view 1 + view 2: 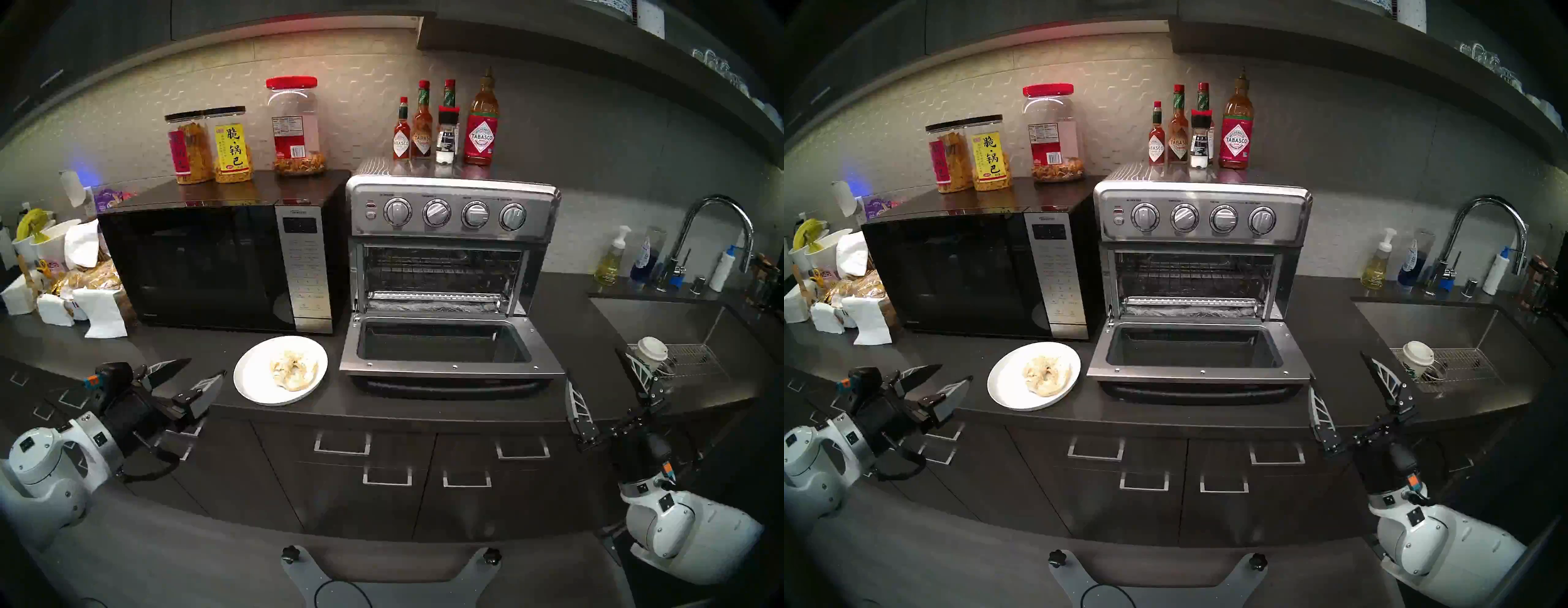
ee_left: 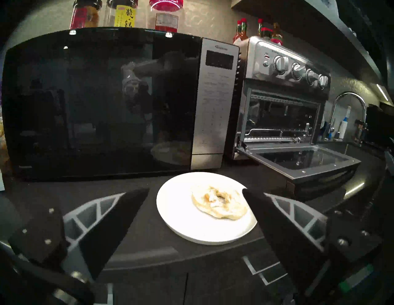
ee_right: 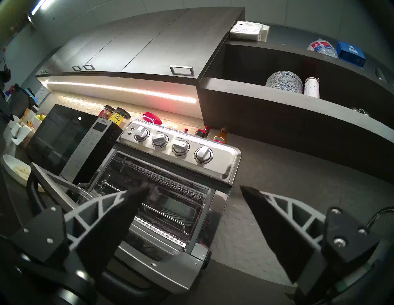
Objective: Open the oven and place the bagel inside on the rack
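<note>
While the oven point(image 1: 449, 271) stands with its glass door point(image 1: 445, 352) dropped flat onto the surface point(image 1: 594, 339), the bagel point(image 1: 293, 368) lies on a white plate point(image 1: 254, 382) just left of that door, in front of the black microwave point(image 1: 203, 263). Inside the cavity, the wire rack point(image 1: 441, 269) is bare. Both end effectors are released and empty: the left end effector point(image 1: 199, 369) hovers near the plate's left side, the right end effector point(image 1: 602, 373) off the door's right corner.
</note>
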Controlling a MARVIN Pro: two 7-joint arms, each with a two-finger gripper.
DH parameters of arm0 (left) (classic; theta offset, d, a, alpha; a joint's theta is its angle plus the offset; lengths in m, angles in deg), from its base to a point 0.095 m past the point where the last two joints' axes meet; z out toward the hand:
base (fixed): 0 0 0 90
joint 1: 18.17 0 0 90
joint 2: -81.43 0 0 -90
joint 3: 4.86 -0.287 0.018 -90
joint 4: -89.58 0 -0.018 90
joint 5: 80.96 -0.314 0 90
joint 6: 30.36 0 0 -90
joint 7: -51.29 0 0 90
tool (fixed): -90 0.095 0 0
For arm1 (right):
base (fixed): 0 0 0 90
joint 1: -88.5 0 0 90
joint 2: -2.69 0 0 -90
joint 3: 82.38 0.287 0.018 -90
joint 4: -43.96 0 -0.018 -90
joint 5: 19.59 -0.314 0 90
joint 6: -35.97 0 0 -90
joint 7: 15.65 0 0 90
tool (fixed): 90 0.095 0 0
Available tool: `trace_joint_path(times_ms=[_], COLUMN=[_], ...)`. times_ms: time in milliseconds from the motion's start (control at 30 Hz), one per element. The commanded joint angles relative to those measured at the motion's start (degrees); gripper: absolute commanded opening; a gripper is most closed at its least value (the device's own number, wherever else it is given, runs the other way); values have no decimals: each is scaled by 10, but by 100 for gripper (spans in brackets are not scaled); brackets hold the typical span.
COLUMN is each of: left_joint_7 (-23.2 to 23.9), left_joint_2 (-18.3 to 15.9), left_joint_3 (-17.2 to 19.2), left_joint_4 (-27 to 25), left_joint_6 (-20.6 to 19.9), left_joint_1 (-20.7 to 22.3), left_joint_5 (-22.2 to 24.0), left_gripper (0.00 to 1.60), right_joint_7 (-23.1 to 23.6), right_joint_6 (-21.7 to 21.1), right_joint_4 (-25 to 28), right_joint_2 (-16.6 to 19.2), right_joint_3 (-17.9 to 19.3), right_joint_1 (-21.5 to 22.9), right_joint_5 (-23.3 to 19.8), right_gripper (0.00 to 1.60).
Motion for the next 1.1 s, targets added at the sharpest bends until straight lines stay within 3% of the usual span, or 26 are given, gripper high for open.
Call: trace_joint_path(times_ms=[0,133,600,867,1067], left_joint_7=[-8,-10,13,12,-4], left_joint_2=[4,-4,-18,-55,-82], left_joint_3=[46,53,73,95,83], left_joint_4=[-17,-22,-14,-5,9], left_joint_6=[-56,-97,-161,-214,-217], left_joint_1=[0,0,4,17,38], left_joint_5=[-21,-36,-20,-22,-8], left_gripper=[160,160,160,160,160], right_joint_7=[-7,-14,-33,-42,-50], right_joint_6=[2,2,2,2,2], right_joint_4=[5,5,4,4,3], right_joint_2=[6,10,19,24,27], right_joint_3=[-3,-7,-18,-23,-27], right_joint_1=[5,6,11,13,15], right_joint_5=[1,4,13,18,22], right_gripper=[160,160,160,160,160])
